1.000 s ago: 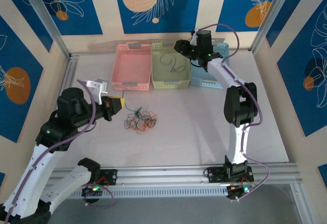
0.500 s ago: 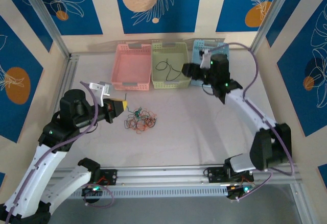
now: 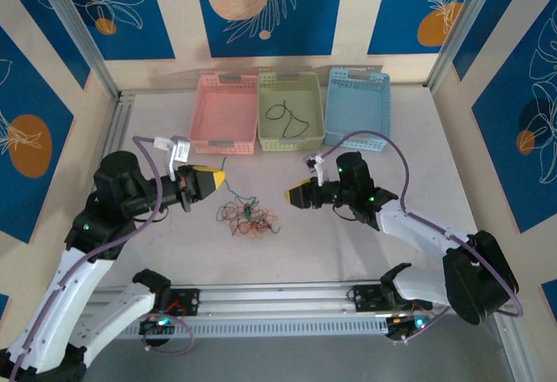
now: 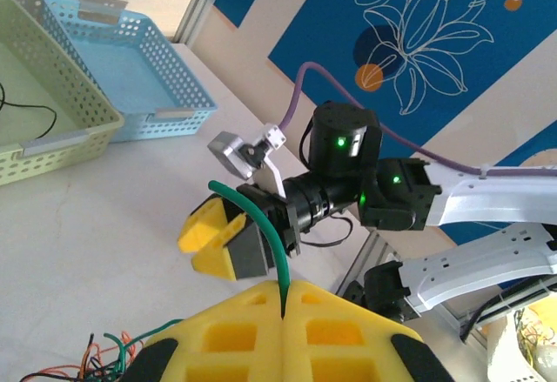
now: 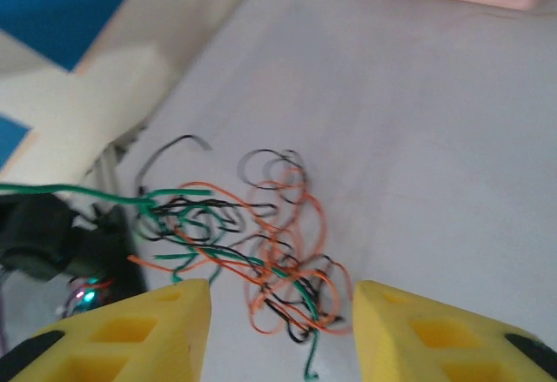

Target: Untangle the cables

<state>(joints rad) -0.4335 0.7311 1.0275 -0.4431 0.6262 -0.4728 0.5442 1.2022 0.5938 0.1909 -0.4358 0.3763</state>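
**While One Tool Pinches a Green Cable, the Other Hangs Open Across the Knot**

As the left tool (image 3: 213, 176) stands with its yellow fingers pressed together on a green cable (image 3: 235, 197), that thin wire runs from its tip down into the knotted cables (image 3: 248, 219). These lie on the counter (image 3: 305, 256) just ahead of and below the tool.

From the left wrist, the left tool (image 4: 287, 291) shows the green cable (image 4: 261, 225) rising out of the seam between its closed fingers and arching away. Loose ends of the cables (image 4: 104, 356) lie at its lower left.

Facing it across the knot, the right tool (image 3: 291, 196) hangs with its jaws apart and nothing between them. The same right tool (image 4: 213, 243) appears straight ahead of the left one.

Seen from the right wrist, the right tool (image 5: 283, 299) has the cables (image 5: 270, 251), in orange, black and green loops, lying in the gap ahead of its fingertips and apart from them. The green cable (image 5: 87, 192) stretches off to its left.

Beyond both tools, at the far side of the counter, a pink basket (image 3: 224, 145), a green basket (image 3: 291, 145) and a blue basket (image 3: 357, 143) sit side by side. A black cable (image 3: 287, 119) lies curled inside the green basket.
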